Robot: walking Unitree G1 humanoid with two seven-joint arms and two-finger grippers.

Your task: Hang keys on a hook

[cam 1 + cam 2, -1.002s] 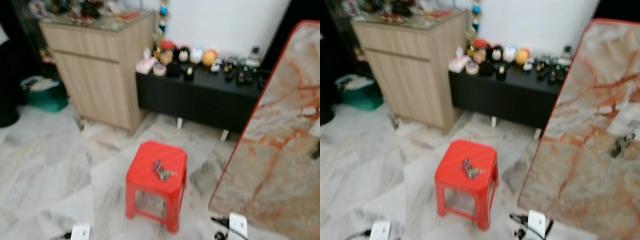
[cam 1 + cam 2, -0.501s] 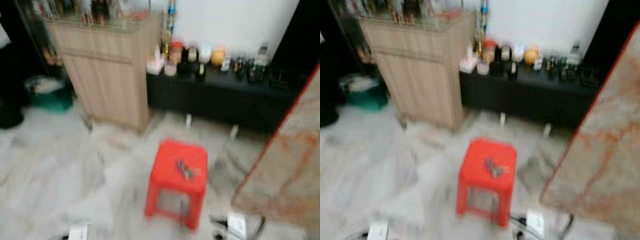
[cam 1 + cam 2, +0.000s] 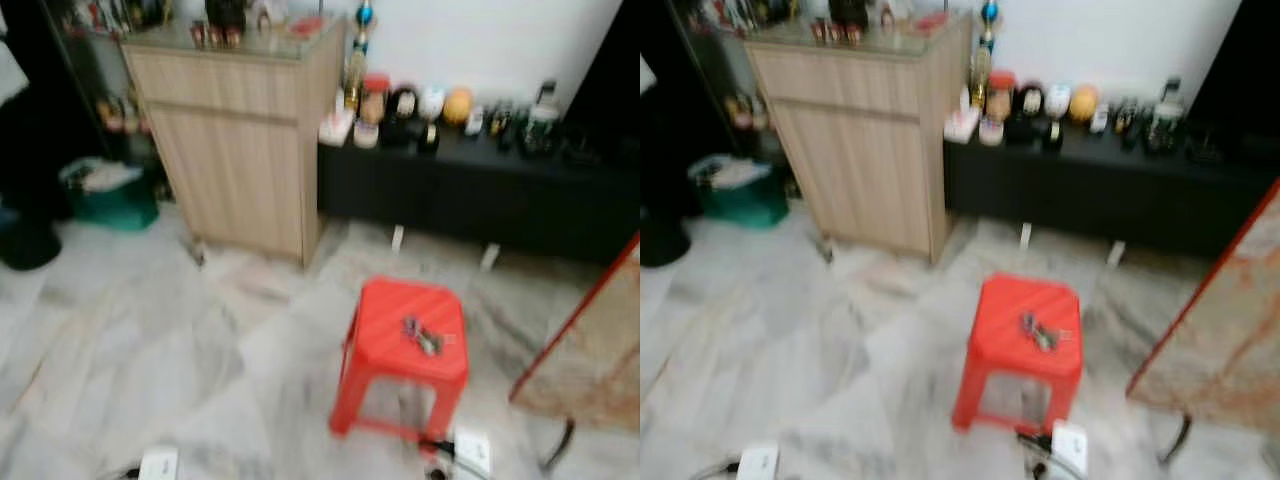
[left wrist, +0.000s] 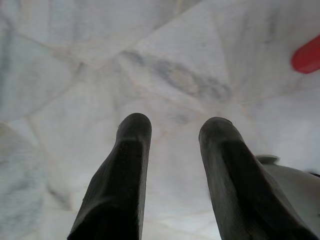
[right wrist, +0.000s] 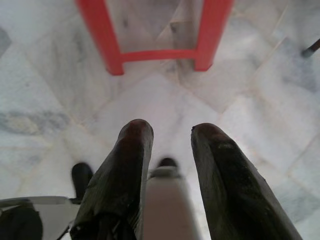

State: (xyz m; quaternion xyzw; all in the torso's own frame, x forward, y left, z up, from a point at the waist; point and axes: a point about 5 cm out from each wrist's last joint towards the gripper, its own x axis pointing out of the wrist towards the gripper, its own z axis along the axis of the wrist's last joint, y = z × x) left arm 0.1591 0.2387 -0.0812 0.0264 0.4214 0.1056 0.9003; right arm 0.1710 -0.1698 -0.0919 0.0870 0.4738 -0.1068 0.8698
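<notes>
The stool (image 3: 412,340) looked like smooth red plastic, the floor (image 3: 150,340) polished veined marble, the cabinet (image 3: 235,150) matt pale wood.

Your two head views look forward and down from standing height, both sharing the red stool (image 3: 412,335) at lower centre-right and the wooden cabinet (image 3: 240,150) at upper left. Each wrist view faces down along its own fingers at the marble floor (image 4: 165,75), close; the right one catches the stool's legs at top.

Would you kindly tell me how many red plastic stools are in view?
1. The red plastic stool stands on the marble floor, before the black cabinet, keys on top.
</notes>
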